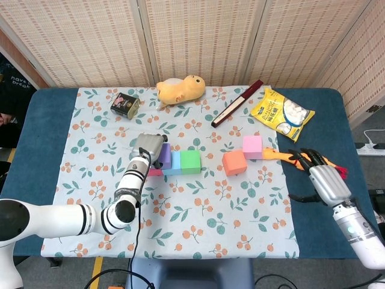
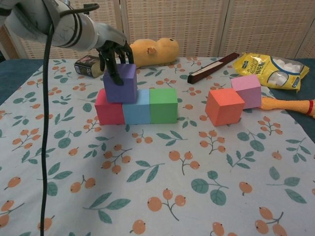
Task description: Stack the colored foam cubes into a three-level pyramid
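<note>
Three cubes sit in a row: red cube (image 2: 109,110), blue cube (image 2: 137,106), green cube (image 2: 163,104). The left hand (image 2: 112,53) pinches the purple cube (image 2: 121,82) on top. Next, let go gently. The right hand (image 1: 323,180) hovers far right, fingers spread.

The left hand (image 2: 114,55) is reaching forward from an extended arm, fingers curled down, gripping. The right hand (image 1: 322,174) is held up, fingers spread apart, holding nothing.

Matt foam cubes (image 2: 163,105) (glossy snack bag (image 2: 272,64))
</note>
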{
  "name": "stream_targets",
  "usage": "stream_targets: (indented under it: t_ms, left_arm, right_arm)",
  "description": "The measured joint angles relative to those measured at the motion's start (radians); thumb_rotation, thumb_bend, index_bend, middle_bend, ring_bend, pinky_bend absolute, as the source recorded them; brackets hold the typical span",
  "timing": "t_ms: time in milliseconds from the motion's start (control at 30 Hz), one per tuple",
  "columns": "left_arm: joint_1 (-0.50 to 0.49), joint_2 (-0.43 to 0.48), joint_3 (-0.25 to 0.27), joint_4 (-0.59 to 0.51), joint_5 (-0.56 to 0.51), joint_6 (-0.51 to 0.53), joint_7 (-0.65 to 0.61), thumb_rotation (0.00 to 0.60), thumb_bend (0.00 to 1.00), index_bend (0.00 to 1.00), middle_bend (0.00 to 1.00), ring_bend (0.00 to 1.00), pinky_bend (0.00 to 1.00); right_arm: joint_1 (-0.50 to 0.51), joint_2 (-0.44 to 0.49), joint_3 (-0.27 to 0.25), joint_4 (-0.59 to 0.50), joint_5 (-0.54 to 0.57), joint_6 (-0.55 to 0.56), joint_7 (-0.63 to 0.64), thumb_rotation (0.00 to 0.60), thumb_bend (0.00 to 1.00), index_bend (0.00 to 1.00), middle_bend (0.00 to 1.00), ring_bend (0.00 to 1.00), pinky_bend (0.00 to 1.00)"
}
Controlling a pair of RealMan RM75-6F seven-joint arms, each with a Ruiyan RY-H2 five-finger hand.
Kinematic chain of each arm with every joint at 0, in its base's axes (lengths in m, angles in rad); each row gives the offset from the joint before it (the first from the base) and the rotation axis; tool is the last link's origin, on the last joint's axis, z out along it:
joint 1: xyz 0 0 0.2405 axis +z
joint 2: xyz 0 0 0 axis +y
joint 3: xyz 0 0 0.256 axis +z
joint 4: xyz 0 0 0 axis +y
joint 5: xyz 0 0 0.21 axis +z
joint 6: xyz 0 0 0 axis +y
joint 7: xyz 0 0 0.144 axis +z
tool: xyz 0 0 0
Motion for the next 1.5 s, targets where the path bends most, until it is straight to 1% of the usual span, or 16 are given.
stream_targets:
  t_ms: [233,1167,1400,1500]
  left_arm:
    - [0.007,-0.002,-0.010,0.006,0.005,-0.007,-0.003,0.600,0.28,0.21,0.22,0.30,0.36]
    - [0.023,-0.017,-0.011,0.030,0.000,-0.030,0.007,0.600,0.28,0.20,0.21,0.30,0.36]
    - [0.025,-0.019,-0.012,0.030,-0.001,-0.030,0.007,0.600,0.29,0.16,0.18,0.30,0.36]
    - [0.025,-0.019,-0.012,0.030,-0.002,-0.030,0.008,0.600,0.29,0.14,0.15,0.30,0.36]
  right_arm:
    - [-0.001,0.001,0.003,-0.008,0.005,-0.003,-0.009,0.600,0.03,0.00,0.20,0.00,0.01]
    - [-0.003,0.001,0.011,-0.014,0.014,-0.012,-0.018,0.600,0.03,0.00,0.20,0.00,0.01]
    - [-0.005,0.002,0.012,-0.014,0.013,-0.010,-0.016,0.600,0.03,0.00,0.20,0.00,0.01]
    - [-0.006,0.002,0.012,-0.014,0.013,-0.009,-0.015,0.600,0.03,0.00,0.20,0.00,0.01]
